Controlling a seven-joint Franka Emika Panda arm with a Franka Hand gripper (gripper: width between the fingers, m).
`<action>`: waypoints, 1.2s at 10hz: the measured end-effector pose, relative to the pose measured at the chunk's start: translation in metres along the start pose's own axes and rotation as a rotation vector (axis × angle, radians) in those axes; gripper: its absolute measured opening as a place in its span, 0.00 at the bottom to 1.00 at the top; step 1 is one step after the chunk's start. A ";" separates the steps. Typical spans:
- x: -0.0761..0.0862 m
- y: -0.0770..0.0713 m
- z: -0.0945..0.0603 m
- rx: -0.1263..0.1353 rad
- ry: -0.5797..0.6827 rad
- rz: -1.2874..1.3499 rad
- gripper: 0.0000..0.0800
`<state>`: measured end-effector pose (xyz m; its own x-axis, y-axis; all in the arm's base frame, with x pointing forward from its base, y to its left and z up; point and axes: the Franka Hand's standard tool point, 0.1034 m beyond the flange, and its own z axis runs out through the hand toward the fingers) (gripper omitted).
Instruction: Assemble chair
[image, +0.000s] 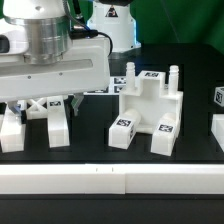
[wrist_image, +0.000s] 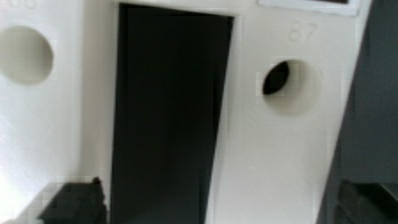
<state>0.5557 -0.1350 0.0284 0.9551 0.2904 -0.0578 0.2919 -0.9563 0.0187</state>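
Jaws wide apart over the white frame, faintly marked with what looks like 87; the seat block carries patterned tags.

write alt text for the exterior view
The robot's gripper hangs over an X-braced chair frame at the exterior view's left. A square seat block with upright pegs stands at centre on the black table; another tagged part shows at the exterior view's right edge.

Bright, even light on both views; the wrist view looks soft, perhaps defocused.
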 end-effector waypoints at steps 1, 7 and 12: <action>0.001 0.000 0.000 0.000 0.001 0.001 0.81; 0.003 -0.003 0.000 0.001 0.001 0.027 0.81; 0.006 -0.011 -0.001 0.017 -0.001 0.032 0.81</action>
<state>0.5580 -0.1232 0.0290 0.9640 0.2593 -0.0582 0.2600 -0.9656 0.0035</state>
